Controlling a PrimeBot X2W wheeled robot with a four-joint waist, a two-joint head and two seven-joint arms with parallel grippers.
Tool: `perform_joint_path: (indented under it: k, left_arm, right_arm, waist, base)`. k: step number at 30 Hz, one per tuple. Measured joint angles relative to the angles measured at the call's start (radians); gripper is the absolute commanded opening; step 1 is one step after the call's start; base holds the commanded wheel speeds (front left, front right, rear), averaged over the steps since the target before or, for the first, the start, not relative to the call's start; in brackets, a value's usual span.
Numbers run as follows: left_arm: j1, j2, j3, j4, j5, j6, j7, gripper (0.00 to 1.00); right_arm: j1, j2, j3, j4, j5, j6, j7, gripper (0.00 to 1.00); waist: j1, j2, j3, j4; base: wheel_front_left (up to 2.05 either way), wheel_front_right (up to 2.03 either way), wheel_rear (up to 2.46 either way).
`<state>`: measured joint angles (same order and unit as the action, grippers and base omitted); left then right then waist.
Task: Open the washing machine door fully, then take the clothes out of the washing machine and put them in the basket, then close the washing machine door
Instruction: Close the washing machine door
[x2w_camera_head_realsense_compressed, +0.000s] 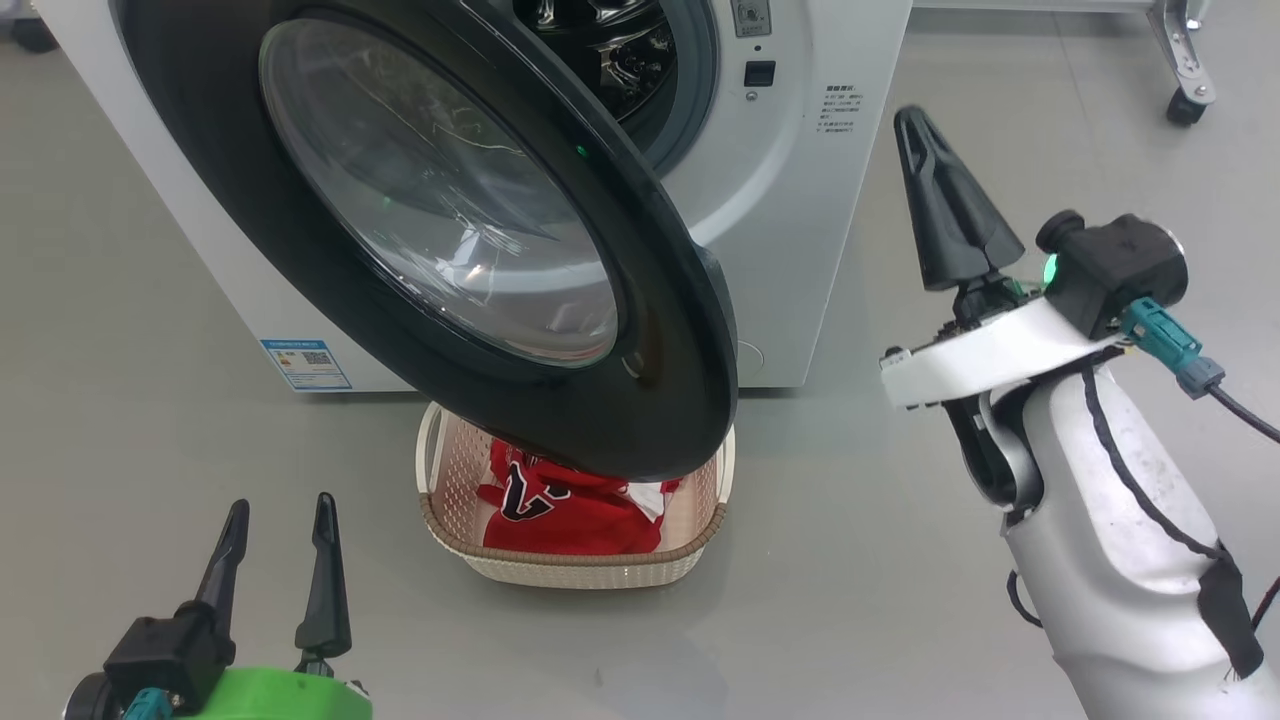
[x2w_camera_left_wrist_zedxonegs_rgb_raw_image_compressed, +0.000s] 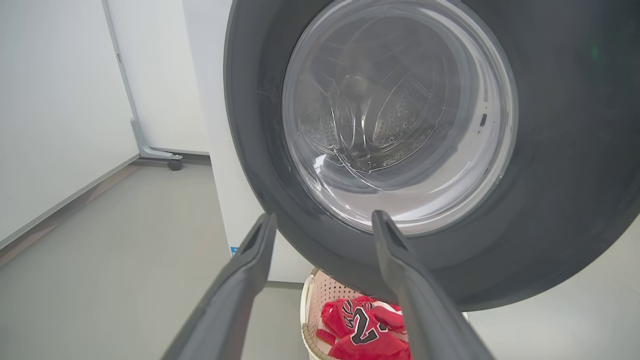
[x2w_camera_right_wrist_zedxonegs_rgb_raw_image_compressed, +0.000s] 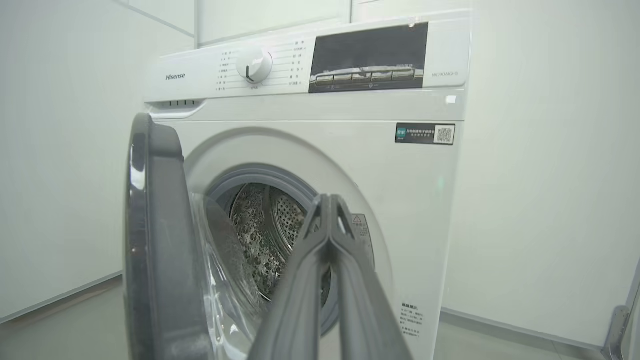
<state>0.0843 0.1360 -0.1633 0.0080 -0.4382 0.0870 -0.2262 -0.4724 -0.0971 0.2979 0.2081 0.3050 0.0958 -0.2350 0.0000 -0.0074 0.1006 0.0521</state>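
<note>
Grey floor below, I judged the door stiff, pushable at its four-o'clock rim; right gripper closed empty, left gripper spread empty.

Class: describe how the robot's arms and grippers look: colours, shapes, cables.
Both grippers have two long, tapering dark fingers. The left gripper sits on a black mount over a bright green wrist. The right gripper sits on a white bracket with a black housing, green light, teal plug and black cables down a pale, scuffed forearm.
</note>
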Motion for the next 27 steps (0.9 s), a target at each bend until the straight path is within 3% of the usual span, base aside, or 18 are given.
perform_joint_path:
  k: [6, 11, 18, 27]
  left_arm:
    - [-0.006, -0.002, -0.001, 0.011, 0.000, 0.000, -0.003, 1.00]
    - [-0.007, -0.002, -0.005, 0.017, 0.011, 0.000, -0.004, 1.00]
    - [-0.008, -0.002, -0.008, 0.016, 0.030, 0.000, -0.004, 1.00]
    - [-0.009, 0.000, -0.017, 0.007, 0.046, 0.001, -0.004, 1.00]
  right_arm:
    - [-0.040, 0.006, 0.077, -0.101, -0.020, 0.017, -0.009, 0.00]
    - [-0.035, 0.010, 0.169, -0.114, -0.025, 0.021, -0.009, 0.00]
    - [0.039, 0.017, 0.304, -0.055, -0.012, 0.026, 0.016, 0.00]
    - [0.072, 0.019, 0.365, 0.044, 0.031, 0.026, 0.058, 0.00]
  waist:
    - [0.0000, 0.0000, -0.010, 0.001]
    - [0.0000, 0.0000, -0.021, 0.003]
    - [0.0000, 0.0000, -0.027, 0.014]
    - [0.0000, 0.0000, -0.017, 0.026]
  base:
    - [0.00, 0.00, 0.00]
    - [0.00, 0.00, 0.00]
    - [0.00, 0.00, 0.00]
    - [0.00, 0.00, 0.00]
